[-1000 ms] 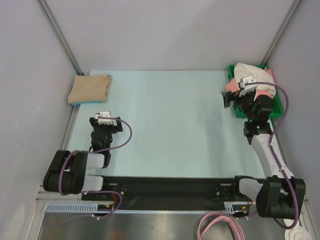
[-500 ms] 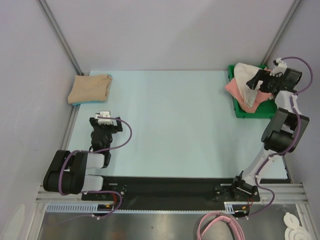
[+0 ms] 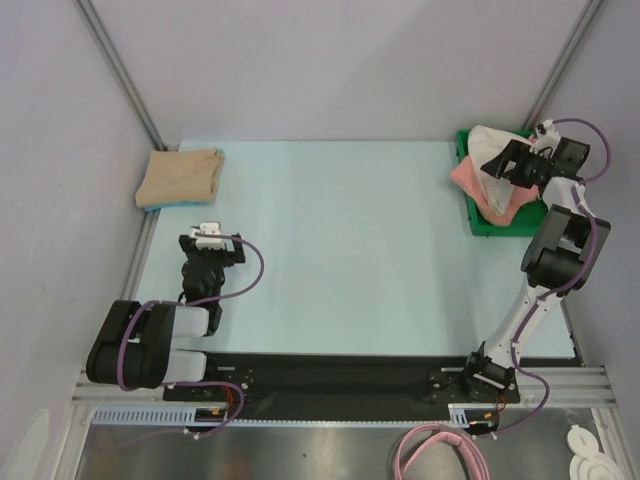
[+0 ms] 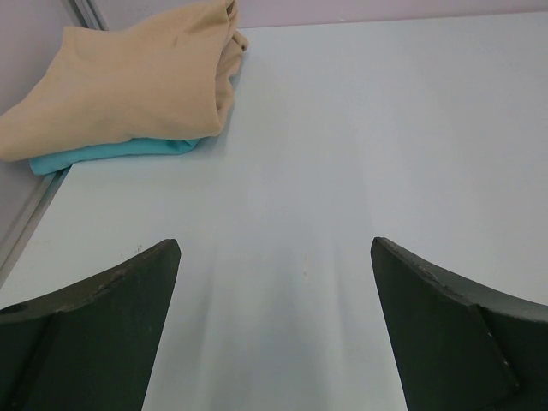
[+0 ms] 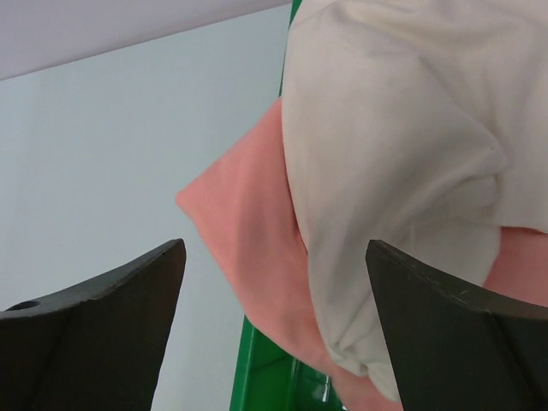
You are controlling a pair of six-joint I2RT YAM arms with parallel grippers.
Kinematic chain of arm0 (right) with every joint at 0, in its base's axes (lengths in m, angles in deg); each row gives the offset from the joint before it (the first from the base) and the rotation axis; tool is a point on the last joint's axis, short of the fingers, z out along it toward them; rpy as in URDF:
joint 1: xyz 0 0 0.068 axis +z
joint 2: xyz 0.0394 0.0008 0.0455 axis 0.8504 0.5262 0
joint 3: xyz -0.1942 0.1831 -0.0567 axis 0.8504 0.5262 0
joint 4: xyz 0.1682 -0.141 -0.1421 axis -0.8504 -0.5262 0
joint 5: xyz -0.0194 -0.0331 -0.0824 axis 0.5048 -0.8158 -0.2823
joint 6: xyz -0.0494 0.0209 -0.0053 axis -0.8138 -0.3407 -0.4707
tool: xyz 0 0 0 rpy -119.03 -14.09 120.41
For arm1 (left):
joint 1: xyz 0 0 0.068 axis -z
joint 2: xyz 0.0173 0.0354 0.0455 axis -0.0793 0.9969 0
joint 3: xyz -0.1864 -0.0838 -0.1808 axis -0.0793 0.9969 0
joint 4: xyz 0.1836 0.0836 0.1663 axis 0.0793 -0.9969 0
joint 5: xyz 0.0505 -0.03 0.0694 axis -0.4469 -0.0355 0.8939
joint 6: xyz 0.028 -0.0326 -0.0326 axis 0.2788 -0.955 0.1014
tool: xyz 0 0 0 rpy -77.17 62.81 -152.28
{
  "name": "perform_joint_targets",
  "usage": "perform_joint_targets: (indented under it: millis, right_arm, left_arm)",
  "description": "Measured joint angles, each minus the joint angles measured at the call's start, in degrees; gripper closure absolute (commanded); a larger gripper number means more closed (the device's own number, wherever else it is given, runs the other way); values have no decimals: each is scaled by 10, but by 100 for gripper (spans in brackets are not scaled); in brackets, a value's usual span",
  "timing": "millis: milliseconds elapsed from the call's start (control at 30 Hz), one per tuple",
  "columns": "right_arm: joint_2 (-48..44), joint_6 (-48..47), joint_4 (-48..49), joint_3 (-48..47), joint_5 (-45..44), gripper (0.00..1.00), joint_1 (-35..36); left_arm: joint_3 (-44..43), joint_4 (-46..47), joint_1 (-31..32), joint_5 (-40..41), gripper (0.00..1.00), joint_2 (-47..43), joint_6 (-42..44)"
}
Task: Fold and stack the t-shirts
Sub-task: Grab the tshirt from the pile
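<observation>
A folded tan-beige t-shirt [image 3: 181, 177] lies at the table's far left corner on a turquoise folded cloth [image 4: 111, 151]; it also shows in the left wrist view [image 4: 128, 81]. A cream-white t-shirt [image 3: 487, 153] lies crumpled over a salmon-pink t-shirt [image 3: 468, 181] in the green tray [image 3: 482, 225] at the far right. In the right wrist view the cream shirt [image 5: 402, 145] drapes over the pink one [image 5: 257, 240]. My right gripper [image 3: 505, 162] is open, hovering over these shirts and holding nothing. My left gripper [image 3: 207, 233] is open and empty, low near the left front.
The green tray's rim [image 5: 257, 377] shows under the pink shirt. Metal frame posts [image 3: 120, 70] rise at the back corners and grey walls close in both sides. The pale blue table [image 3: 330, 230] spreads between the arms.
My right arm swung from over the tray's near side up to its far right, then shifted slightly left over the shirts. The left arm has not moved.
</observation>
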Motion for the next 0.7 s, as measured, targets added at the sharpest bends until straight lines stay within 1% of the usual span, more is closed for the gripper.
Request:
perform_joint_targets:
  millis: [133, 267, 333, 367, 467, 533, 567, 600, 667, 700]
  right_arm:
    - [17, 18, 6, 0, -5, 8, 1]
    - [20, 13, 4, 0, -42, 12, 0]
    - [19, 1, 6, 2, -67, 14, 2]
    - [19, -4, 6, 3, -76, 18, 3]
    - [19, -28, 1, 8, -103, 19, 14]
    - [19, -38, -4, 9, -112, 23, 20]
    - [19, -42, -4, 9, -115, 30, 23]
    - [19, -47, -5, 9, -116, 47, 26]
    - [20, -54, -9, 8, -117, 66, 30]
    - [20, -57, -13, 7, -117, 86, 30]
  left_arm:
    - [0, 0, 0, 0, 0, 0, 0]
    - [0, 0, 0, 0, 0, 0, 0]
    - [0, 0, 0, 0, 0, 0, 0]
    - [0, 0, 0, 0, 0, 0, 0]
    - [0, 0, -1, 0, 0, 0, 0]
    - [0, 0, -1, 0, 0, 0, 0]
    - [0, 0, -1, 0, 0, 0, 0]
    - [0, 0, -1, 0, 0, 0, 0]
    - [0, 0, -1, 0, 0, 0, 0]
    - [0, 0, -1, 0, 0, 0, 0]
